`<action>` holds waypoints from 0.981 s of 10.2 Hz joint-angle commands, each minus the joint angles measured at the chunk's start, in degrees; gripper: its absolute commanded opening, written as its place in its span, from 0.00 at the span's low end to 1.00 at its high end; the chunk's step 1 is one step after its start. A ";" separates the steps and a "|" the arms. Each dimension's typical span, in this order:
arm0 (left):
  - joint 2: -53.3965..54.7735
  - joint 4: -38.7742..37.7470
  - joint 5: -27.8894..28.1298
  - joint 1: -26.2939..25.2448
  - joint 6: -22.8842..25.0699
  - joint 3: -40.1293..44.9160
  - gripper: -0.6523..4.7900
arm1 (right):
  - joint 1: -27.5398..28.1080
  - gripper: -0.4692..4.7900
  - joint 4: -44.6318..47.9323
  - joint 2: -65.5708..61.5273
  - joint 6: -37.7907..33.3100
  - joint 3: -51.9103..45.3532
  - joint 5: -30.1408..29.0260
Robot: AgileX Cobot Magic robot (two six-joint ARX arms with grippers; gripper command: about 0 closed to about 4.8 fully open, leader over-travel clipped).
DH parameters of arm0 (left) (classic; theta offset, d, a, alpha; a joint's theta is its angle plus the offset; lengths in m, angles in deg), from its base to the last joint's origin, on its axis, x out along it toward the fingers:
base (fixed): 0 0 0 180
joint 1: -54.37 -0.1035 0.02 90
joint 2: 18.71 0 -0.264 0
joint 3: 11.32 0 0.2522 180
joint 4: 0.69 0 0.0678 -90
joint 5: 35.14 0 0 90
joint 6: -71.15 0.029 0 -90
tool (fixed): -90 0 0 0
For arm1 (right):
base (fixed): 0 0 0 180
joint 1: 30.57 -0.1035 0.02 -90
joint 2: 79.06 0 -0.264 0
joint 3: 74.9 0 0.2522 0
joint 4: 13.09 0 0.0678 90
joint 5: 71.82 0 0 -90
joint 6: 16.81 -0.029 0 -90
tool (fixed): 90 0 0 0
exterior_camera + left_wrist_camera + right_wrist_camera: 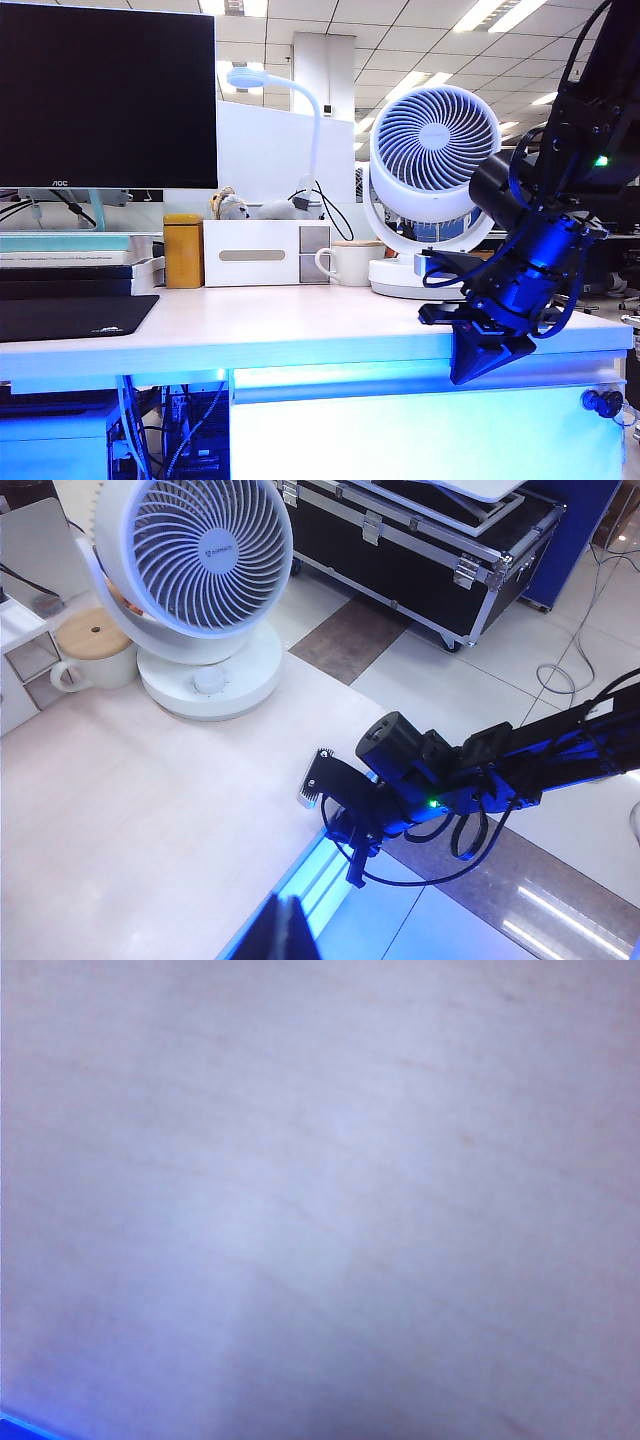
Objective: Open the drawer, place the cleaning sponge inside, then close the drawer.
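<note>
The right gripper (487,352) hangs at the desk's front edge near its right corner, dark fingertips pressed together and pointed down over the lip, nothing between them. From above, the left wrist view shows the same right gripper (352,858) crossing the desk's front edge where the blue glow starts; its own camera sees only blurred pale desk surface (320,1160), so it sits very close to the wood. Judgement: the narrow, empty stance fits an approach toward the drawer front, probably to hook or push at the black knob (603,403), which lies lower and nearer the right edge of the drawer (400,430). The drawer panel sits flush under the desk edge, so it reads as shut; the opening step is not yet done. The left gripper (285,930) shows only as a dark tip at the frame border, above the front edge; the frames do not show its gap, but it reads as almost closed, most likely on something thin, though no object is seen in it. It is likely parked high to keep clear. The cleaning sponge is not visible in any view; its place cannot be told. Along the desk's back edge stand the fan (432,150), mug (350,263), white organizer box (252,253) and orange-yellow box (183,250), well apart from the working corner.
</note>
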 commanded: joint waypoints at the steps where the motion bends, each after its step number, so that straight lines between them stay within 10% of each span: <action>1: -0.22 0.76 -0.07 0.04 -0.35 -0.11 0.11 | 0.02 0.09 -1.36 0.50 0.22 0.74 0.07; 10: -0.42 0.76 -0.07 0.04 -0.35 -0.11 0.11 | 0.04 0.09 3.58 -3.50 -0.02 0.83 1.77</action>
